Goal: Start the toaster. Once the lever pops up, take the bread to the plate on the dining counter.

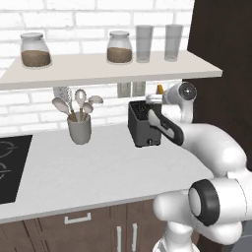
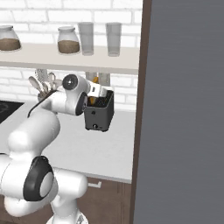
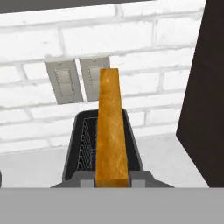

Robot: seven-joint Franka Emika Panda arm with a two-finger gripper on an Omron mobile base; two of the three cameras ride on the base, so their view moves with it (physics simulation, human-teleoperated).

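Observation:
The dark toaster [image 1: 143, 132] [image 2: 99, 117] [image 3: 75, 151] stands on the white worktop under the shelf, close to the brick wall. My gripper [image 1: 153, 101] [image 2: 97, 91] [image 3: 112, 180] hangs just over its open top, shut on the bread [image 3: 111, 131]. The slice is tan-orange and I see it edge-on, running away from the fingertips [image 3: 138, 178] toward the wall. A small orange tip of the bread [image 1: 159, 89] [image 2: 94, 80] pokes out past the hand. I cannot tell whether the slice is clear of the slot. The plate and the dining counter are out of view.
A grey utensil cup [image 1: 79, 129] with spoons stands left of the toaster, and a black hob [image 1: 10, 167] lies at the far left. A shelf [image 1: 98, 74] with jars and glasses overhangs the worktop. A tall dark cabinet side [image 1: 221, 49] [image 2: 183, 109] closes off the right. Wall outlets [image 3: 74, 81] sit behind the toaster.

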